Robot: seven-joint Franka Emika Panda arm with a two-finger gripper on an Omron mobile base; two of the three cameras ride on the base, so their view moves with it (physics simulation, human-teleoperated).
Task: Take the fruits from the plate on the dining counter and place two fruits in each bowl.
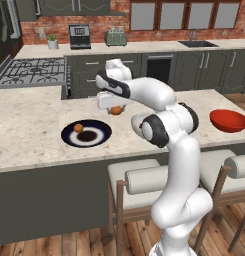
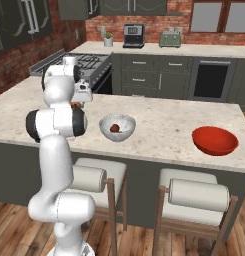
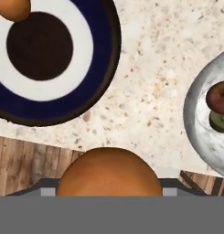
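Gas stove [image 1: 31, 71] at the back left, toaster [image 1: 115, 37] beyond it on the back desk, potted plant [image 1: 52, 41] beside, sink [image 1: 197, 43] far right, two cushioned stools [image 2: 96, 181] nearest the camera.

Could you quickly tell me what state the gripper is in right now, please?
Gripper: closed on an orange fruit, held above the dining counter between the plate and the grey-white bowl.

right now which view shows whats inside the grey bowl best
The hand view: the grey bowl holds a red-brown fruit and a green fruit. The right base view shows the red-brown one; in the left base view the arm hides the bowl.
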